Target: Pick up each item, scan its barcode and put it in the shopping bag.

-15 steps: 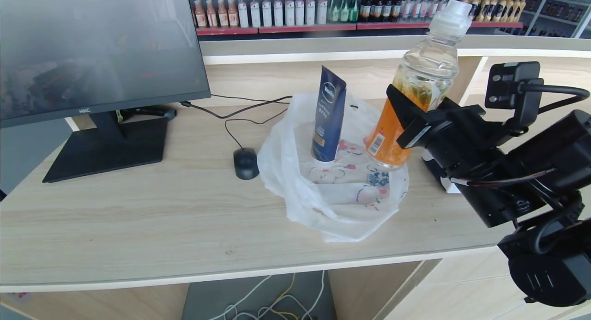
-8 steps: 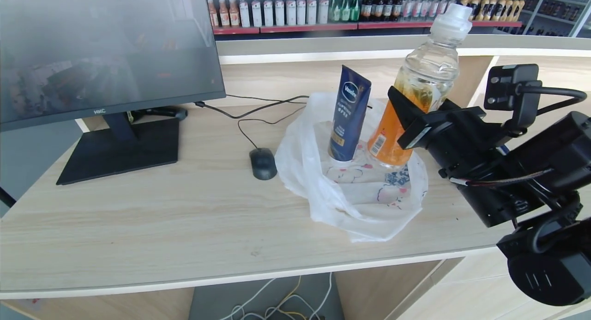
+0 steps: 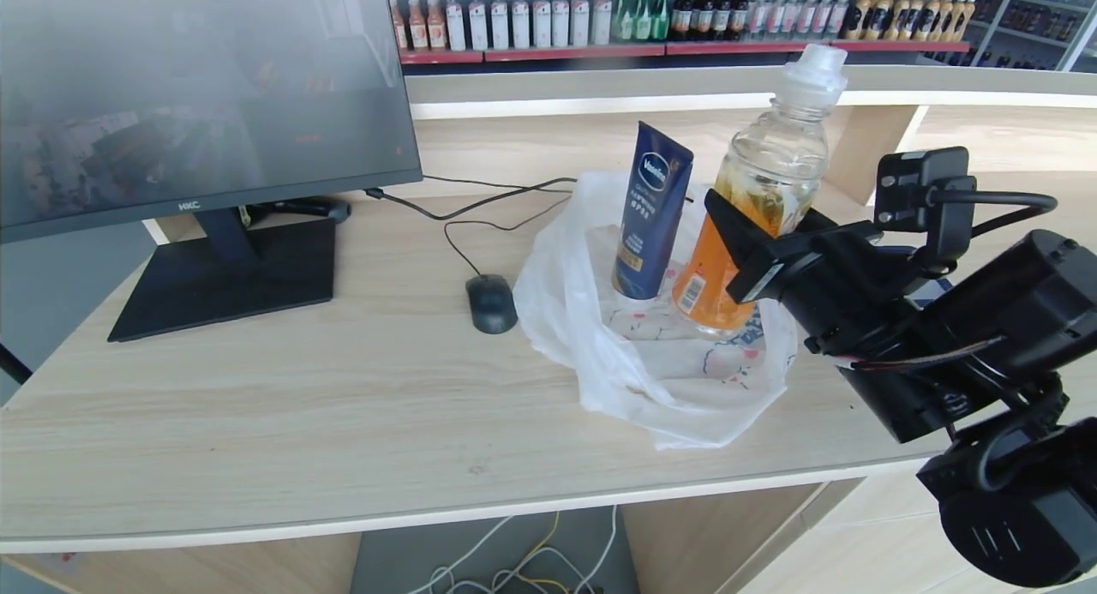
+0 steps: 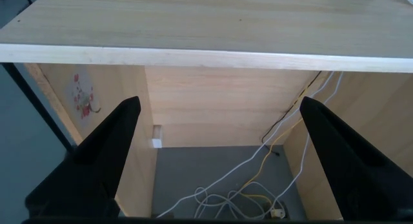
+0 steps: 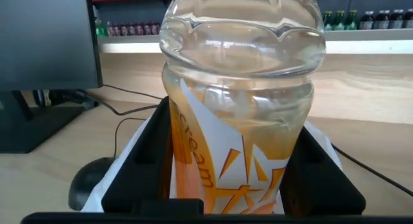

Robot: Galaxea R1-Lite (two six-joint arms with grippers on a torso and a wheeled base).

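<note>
Orange bottle (image 3: 776,170) between right fingers (image 3: 737,234)

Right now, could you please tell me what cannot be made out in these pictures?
- Bottle cap: cut off by the right wrist view's top edge.
- Whether its base touches the shopping bag: head view, unclear.
- Tube base: head view, veiled by bag folds.

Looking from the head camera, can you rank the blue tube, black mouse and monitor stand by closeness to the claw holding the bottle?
1. Dark blue plastic tube, upright in the white plastic bag, beside the right gripper and its orange drink bottle.
2. Black computer mouse, left of the bag.
3. Black monitor stand, far left.
</note>
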